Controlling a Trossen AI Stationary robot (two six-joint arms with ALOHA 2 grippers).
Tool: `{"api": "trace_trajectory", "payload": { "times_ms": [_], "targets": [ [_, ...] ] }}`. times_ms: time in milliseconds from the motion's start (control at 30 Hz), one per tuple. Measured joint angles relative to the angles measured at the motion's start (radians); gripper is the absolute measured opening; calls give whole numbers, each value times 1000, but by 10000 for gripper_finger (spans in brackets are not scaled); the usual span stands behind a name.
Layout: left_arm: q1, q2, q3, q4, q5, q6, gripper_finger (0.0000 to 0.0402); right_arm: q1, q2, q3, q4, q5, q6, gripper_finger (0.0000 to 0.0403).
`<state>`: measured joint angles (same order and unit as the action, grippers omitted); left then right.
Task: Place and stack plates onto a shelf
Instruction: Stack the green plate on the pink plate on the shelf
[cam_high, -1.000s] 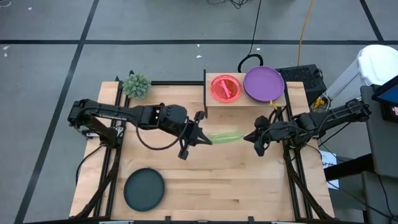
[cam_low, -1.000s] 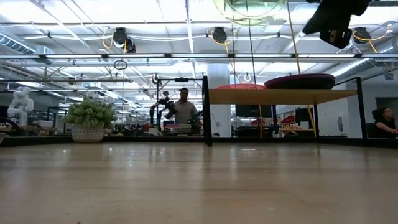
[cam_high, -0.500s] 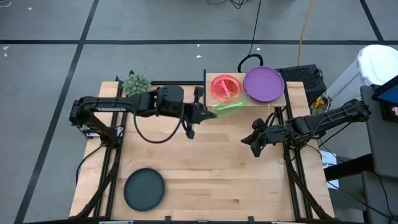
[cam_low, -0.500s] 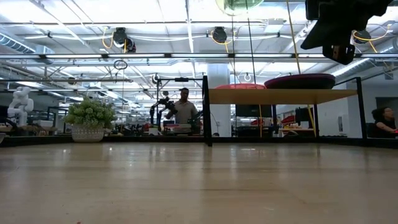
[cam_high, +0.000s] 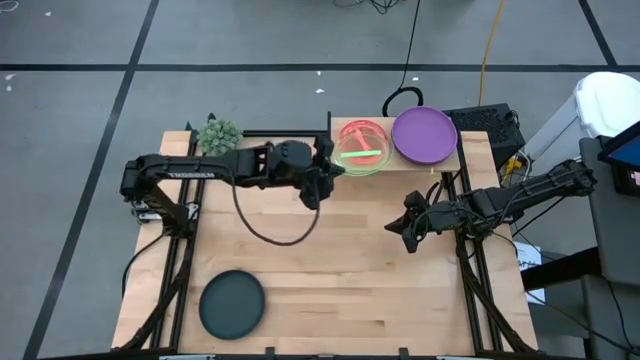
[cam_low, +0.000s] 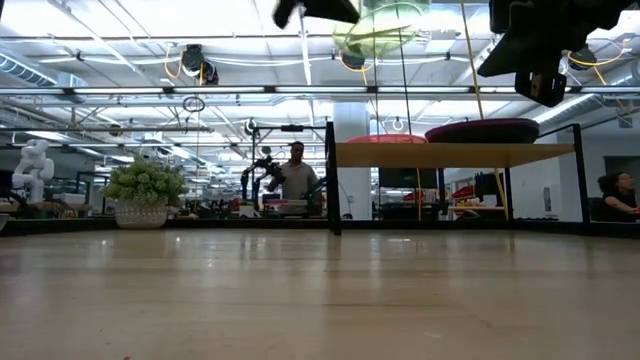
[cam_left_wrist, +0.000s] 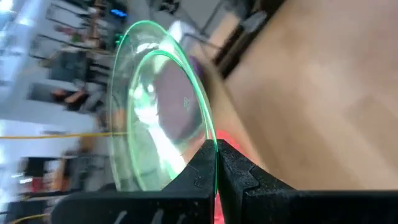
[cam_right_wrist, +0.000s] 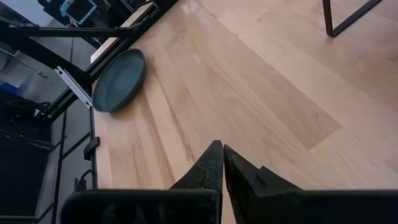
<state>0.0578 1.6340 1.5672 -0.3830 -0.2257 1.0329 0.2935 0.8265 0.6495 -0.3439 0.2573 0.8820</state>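
Four plates are counted: one translucent neon green plate (cam_high: 361, 157), one translucent pink-red plate (cam_high: 352, 132), one round purple plastic plate (cam_high: 424, 134) and one dark teal plate (cam_high: 232, 305) on the desk (cam_high: 340, 290). The green plate is clamped by the left end effector (cam_high: 334, 165) above the pink-red plate on the light-wood shelf (cam_high: 440, 165); a second ago it was carried mid-desk. The right end effector (cam_high: 401, 228) is clenched, empty, above the desk.

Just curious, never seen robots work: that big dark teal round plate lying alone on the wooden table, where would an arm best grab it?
Probably its raised rim: the dark teal plate lies flat, right way up, so only the edge offers a pinch, coming from above at the side nearest an arm.
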Motion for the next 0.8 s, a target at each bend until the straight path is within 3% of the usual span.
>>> {"api": "trace_trajectory", "payload": {
  "times_ms": [333,800],
  "targets": [
    [0,87,4,99,-70,136,3,0,1,0,3,0,15,0],
    [63,173,0,162,-63,136,3,1,1,0,-5,0,14,0]
  ]
}}
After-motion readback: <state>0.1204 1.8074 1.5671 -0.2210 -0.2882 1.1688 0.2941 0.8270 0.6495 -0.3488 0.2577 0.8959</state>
